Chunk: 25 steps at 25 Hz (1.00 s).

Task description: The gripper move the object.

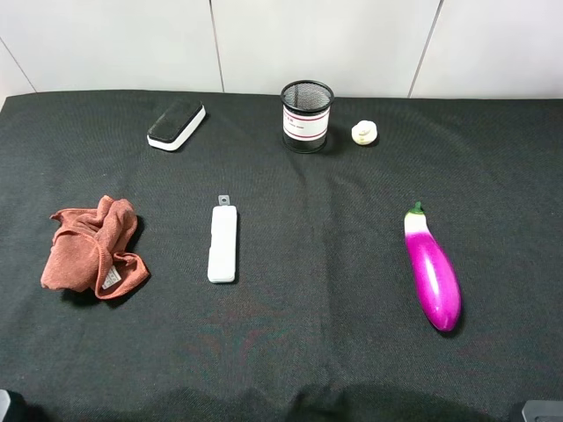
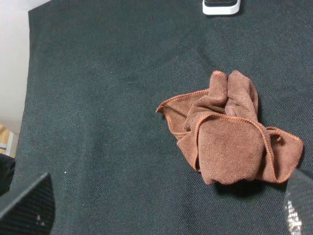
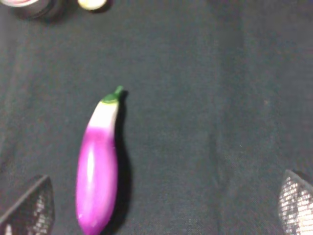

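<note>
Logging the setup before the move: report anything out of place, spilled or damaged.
Nothing is spilled or broken. Only the rust-brown cloth lies crumpled in a heap at the table's left. The garlic bulb sits just right of the upright mesh cup, untouched.

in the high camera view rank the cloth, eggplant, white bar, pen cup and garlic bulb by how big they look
1. cloth, the widest patch
2. eggplant
3. white bar, slimmer than the eggplant
4. pen cup, close to the bar and farther from the camera, so that order is unsure
5. garlic bulb, clearly smallest

Garlic bulb (image 3: pixel 91 4) and mesh cup (image 3: pixel 34 7) cropped in the blurred right wrist view; eraser (image 2: pixel 221 7) cropped in the left one.
</note>
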Motion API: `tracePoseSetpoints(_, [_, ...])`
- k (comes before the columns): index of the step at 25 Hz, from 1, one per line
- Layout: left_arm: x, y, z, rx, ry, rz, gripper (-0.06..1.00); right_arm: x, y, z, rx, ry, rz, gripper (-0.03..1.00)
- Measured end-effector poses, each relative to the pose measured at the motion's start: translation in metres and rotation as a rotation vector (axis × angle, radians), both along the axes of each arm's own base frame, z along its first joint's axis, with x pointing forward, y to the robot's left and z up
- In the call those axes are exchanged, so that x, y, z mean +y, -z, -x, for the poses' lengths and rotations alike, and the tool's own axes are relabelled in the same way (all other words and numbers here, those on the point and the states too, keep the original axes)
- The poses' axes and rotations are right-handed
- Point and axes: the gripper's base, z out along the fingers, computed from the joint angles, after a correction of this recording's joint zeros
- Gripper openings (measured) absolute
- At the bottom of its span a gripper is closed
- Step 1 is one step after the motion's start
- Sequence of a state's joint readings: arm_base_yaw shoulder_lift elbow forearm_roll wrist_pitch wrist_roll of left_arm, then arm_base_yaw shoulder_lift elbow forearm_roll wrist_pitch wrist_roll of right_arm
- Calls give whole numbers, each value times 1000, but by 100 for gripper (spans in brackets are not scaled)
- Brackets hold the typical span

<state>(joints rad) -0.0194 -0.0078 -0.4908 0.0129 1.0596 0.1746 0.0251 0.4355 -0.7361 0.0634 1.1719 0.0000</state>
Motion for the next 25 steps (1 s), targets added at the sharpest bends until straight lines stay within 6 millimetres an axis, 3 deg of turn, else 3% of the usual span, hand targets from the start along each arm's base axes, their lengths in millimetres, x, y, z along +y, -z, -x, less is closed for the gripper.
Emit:
tracePoseSetpoints(13, [0, 0, 0, 0, 0, 0, 99, -3, 47, 36, -235, 62, 4, 69])
tracePoseSetpoints(25, [0, 0, 0, 0, 0, 0, 99, -5, 48, 52, -351, 76, 34, 69])
